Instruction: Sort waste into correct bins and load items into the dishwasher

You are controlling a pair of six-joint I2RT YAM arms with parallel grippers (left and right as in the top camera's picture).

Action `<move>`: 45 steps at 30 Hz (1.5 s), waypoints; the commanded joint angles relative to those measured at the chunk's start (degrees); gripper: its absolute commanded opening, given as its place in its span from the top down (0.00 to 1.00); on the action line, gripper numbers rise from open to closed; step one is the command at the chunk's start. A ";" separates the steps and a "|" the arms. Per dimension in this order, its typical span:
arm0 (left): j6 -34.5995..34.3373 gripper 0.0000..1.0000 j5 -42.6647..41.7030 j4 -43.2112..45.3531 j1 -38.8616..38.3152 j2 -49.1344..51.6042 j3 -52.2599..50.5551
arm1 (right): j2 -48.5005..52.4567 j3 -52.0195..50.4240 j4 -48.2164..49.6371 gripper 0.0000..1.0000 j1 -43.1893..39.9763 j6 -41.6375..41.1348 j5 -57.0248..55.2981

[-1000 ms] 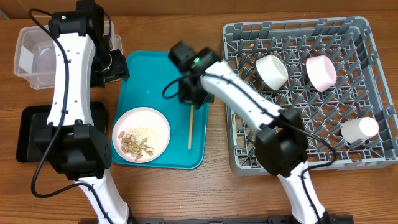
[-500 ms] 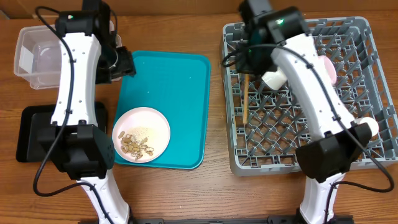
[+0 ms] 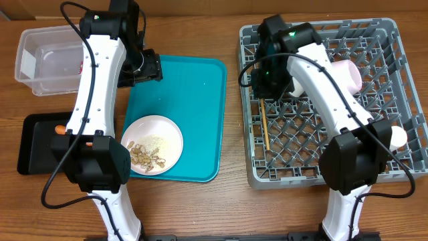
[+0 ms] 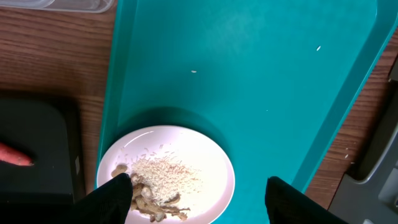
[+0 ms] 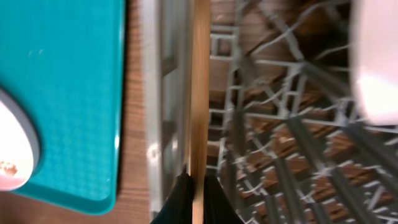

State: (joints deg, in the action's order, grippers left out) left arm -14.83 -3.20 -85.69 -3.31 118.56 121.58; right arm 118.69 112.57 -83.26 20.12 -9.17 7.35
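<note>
Right claw (image 5: 197, 194) clenched on one thin wooden chopstick (image 5: 199, 93), gripping it around the middle; stick pointing straight ahead of the claw, low over the lattice floor of the grey dish rack (image 5: 158, 124), just inside the wall on the claw's tray side; impossible to tell if touching the pegs yet, and no second stick to see. Under and ahead of the claw, only open gaps between upright pegs; hence the main risk, in my judgement: on release, slipping down through a gap, or rolling and wedging slanted, being so thin and round. Just past that wall, the teal tray (image 5: 62, 93); if let go while leaning on the rim, could tip over it and fall back outside. On the other side of the claw, a pale bowl (image 3: 346, 77) lying on its side, and well beyond it the cup (image 3: 388, 137); risk of knocking the bowl with a wide swing when leaving.

Left claw (image 4: 202, 200) released, fingers spread wide, hanging over the same tray; behind and below it, the white plate (image 4: 214, 158) carrying rice (image 4: 168, 174) and peanuts (image 4: 152, 202); danger there of tilting the plate too early and scattering scraps on the tray instead of into a bin. Off to the side of this claw, the black tray (image 4: 37, 124), with the carrot (image 4: 12, 154) in it.
</note>
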 commanded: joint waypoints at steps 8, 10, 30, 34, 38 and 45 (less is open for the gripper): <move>-0.61 0.29 -0.48 0.35 -0.11 0.26 0.07 | -0.02 -2.36 1.18 0.85 1.31 0.66 1.73; -0.61 0.29 -0.48 0.31 -0.13 0.26 0.07 | -0.02 -2.36 1.27 0.85 1.29 0.63 1.73; 3.58 0.46 -3.63 14.36 -8.66 2.23 0.00 | -16.46 -2.25 1.60 0.91 -4.52 -1.53 0.68; 4.15 0.85 -3.41 18.88 -11.76 6.21 0.00 | -18.88 -2.25 0.15 0.93 -6.14 -1.51 0.66; 4.11 0.95 -3.37 21.97 -13.33 12.59 0.00 | -19.54 -2.25 -1.31 0.93 -6.75 -1.49 -0.07; 4.20 0.96 -0.39 27.76 -12.83 19.65 0.02 | -19.56 -2.25 -1.95 0.93 -6.75 -1.51 -0.39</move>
State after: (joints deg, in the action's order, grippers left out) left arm -11.55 -5.19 -60.31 -16.73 136.35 121.47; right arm 99.44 110.02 -85.06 13.54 -10.50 7.49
